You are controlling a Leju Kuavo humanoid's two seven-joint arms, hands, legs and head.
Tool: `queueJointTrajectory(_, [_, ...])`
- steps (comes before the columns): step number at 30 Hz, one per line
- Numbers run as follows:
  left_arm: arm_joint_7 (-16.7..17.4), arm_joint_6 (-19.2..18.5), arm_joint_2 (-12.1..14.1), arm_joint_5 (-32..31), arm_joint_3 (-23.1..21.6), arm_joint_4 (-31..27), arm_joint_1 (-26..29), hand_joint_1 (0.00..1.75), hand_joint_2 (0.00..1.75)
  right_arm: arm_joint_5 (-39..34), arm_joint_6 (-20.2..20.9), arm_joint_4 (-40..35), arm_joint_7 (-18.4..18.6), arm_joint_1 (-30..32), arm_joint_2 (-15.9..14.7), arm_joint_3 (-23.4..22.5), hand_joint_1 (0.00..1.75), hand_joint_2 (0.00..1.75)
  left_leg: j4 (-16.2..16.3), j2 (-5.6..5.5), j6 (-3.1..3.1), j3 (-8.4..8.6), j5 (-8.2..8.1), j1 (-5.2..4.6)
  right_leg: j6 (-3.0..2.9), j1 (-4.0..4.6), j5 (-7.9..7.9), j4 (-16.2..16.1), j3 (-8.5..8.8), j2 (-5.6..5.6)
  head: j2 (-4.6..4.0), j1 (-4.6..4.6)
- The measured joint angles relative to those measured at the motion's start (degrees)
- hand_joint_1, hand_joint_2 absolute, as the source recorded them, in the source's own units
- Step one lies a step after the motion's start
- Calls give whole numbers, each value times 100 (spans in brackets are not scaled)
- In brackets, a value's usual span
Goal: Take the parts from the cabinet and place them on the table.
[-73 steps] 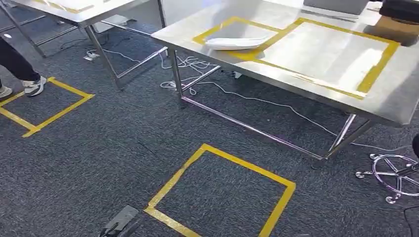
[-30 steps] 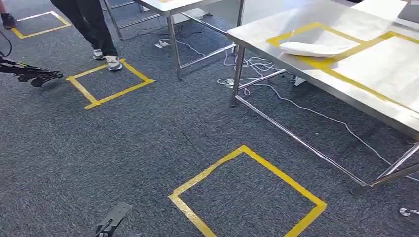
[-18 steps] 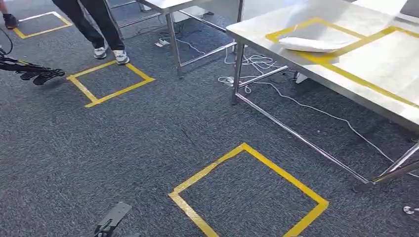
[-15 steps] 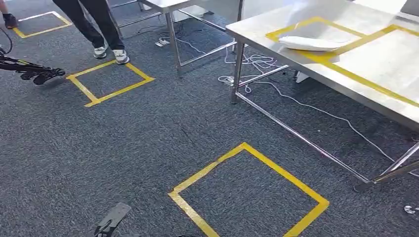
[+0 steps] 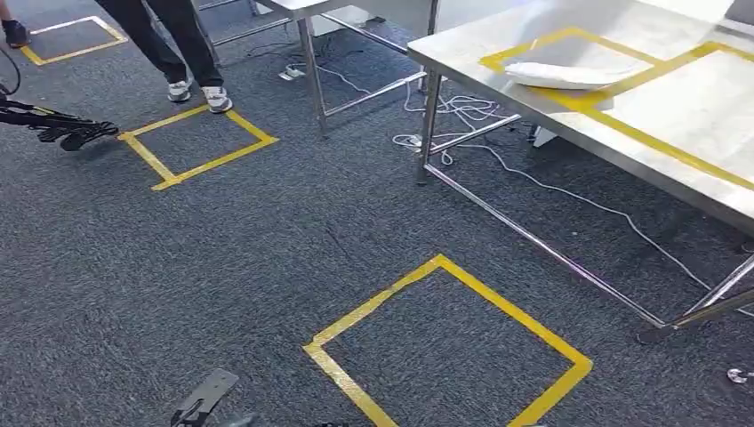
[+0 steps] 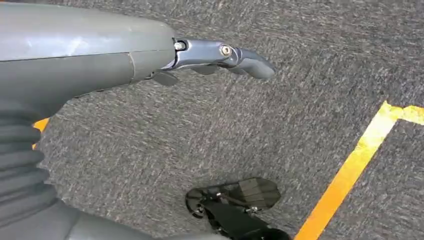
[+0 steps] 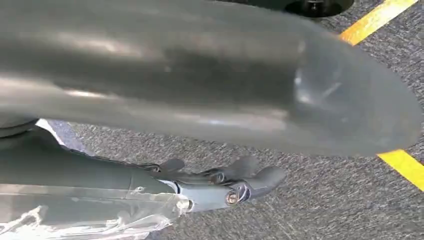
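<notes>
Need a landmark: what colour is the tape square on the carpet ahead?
Yellow tape square, clearest in head view.

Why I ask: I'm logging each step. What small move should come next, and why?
Probably a small turning step to find the cabinet. The left hand hangs open over the carpet, one white part lies on the table, and the head view faces carpet and table legs. The right hand holds nothing.
</notes>
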Motion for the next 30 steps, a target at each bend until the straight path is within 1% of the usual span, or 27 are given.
queueJointTrajectory(8, [-44,22,20,-11,4,0,-3,0,0,-13,0,0,-17,2,9,-26,0,0,-22,0,-1,12,1,3,0,3,1,-27,13,0,0,0])
queueJointTrajectory(14, [-59,55,44,-35,7,0,-5,0,0,-13,2,0,-22,1,17,-70,0,0,-136,0,1,134,23,3,2,2,24,-137,124,0,0,2])
queueJointTrajectory(19, [-59,35,46,-77,44,0,-9,0,0,-17,-4,0,-44,-2,17,-85,0,0,-322,0,1,235,109,3,-1,3,113,-328,231,1,0,2])
queueJointTrajectory(23, [-59,7,44,-96,63,0,-10,0,0,-24,-4,0,-48,-4,17,-111,0,0,-399,0,5,279,140,3,2,4,143,-417,281,1,0,0])
queueJointTrajectory(30, [-41,-13,44,-140,111,0,-40,0,0,-24,-4,0,-46,-19,17,-125,0,0,-411,0,5,292,142,4,2,5,147,-430,292,1,0,0])
